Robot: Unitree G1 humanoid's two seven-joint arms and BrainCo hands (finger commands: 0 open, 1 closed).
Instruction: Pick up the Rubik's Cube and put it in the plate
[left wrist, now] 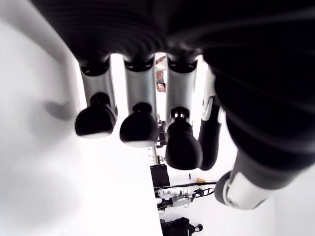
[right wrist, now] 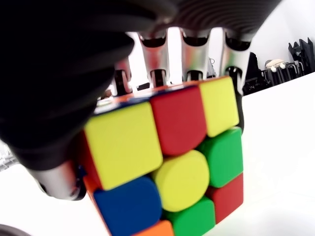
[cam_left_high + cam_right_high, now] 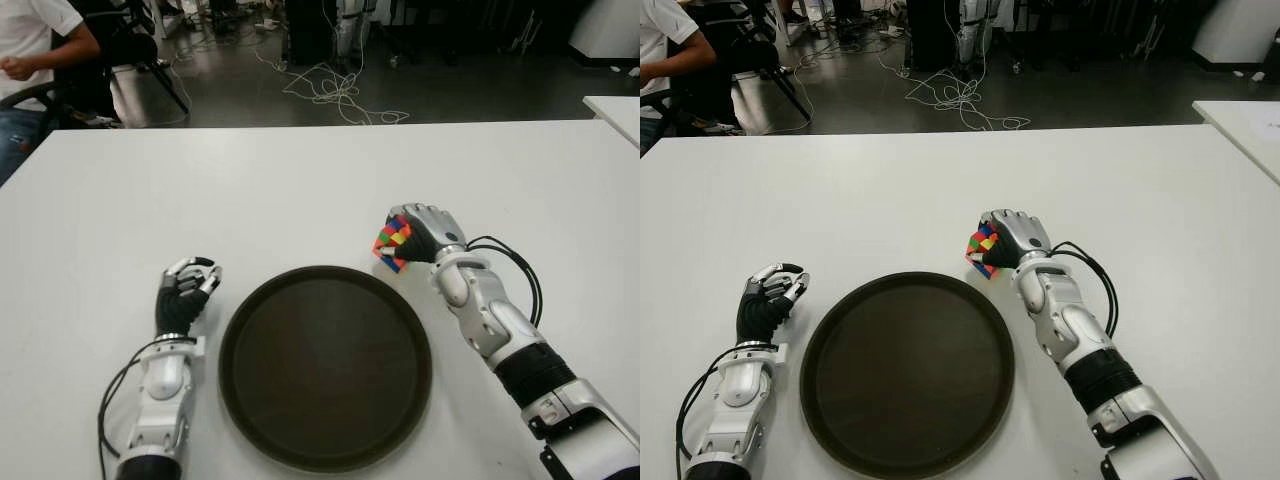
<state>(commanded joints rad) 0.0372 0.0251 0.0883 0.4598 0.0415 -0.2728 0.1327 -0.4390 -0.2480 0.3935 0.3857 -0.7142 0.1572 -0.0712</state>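
Observation:
The Rubik's Cube (image 3: 392,246) shows red, yellow, green and blue stickers and sits tilted in my right hand (image 3: 418,234), whose fingers are curled over it. The right wrist view shows the cube (image 2: 167,167) close up with fingers (image 2: 189,51) wrapped behind it and the thumb on its side. Cube and hand are just beyond the far right rim of the round dark plate (image 3: 325,365), which lies on the white table (image 3: 300,190). My left hand (image 3: 185,292) shows left of the plate, fingers (image 1: 140,123) curled, holding nothing.
A second white table corner (image 3: 615,110) shows at the far right. Beyond the table's far edge are loose cables on the floor (image 3: 335,90) and a seated person (image 3: 35,50) at the far left.

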